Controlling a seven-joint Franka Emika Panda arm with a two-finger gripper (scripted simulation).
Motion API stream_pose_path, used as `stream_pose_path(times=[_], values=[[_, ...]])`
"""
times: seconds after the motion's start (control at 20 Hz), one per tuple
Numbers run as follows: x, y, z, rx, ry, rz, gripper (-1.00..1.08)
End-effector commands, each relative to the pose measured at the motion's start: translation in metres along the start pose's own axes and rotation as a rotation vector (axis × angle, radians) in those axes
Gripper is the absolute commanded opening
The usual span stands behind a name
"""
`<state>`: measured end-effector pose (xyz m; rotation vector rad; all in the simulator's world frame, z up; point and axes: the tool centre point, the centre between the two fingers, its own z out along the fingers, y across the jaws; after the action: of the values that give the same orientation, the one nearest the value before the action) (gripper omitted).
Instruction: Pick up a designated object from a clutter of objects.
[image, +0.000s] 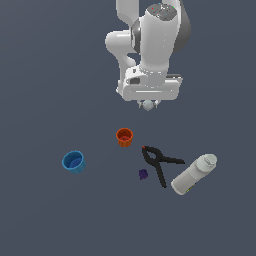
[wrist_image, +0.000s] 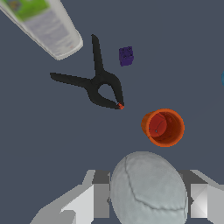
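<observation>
A pale grey-white ball sits between my fingers just under the white hand, held above the dark surface. In the wrist view the ball fills the space between the two grey fingers, which press on its sides. My gripper is shut on it. Below lie the small orange cup, the blue cup, the black clamp with a red tip, the purple lump and the white bottle on its side.
In the wrist view the orange cup stands closest to the held ball, with the clamp, the purple lump and the bottle farther off. The arm's white links rise above the hand.
</observation>
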<state>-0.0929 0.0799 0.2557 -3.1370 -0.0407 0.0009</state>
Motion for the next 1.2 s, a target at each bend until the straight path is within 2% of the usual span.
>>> stream_pose_path(times=[0.0,0.65,1.15], values=[[0.003,0.006,-0.023,0.000,0.000,0.000,-1.00],[0.026,0.032,-0.138,-0.003,0.000,0.002,-1.00],[0.037,0.042,-0.182,-0.004,0.000,0.002,-1.00]])
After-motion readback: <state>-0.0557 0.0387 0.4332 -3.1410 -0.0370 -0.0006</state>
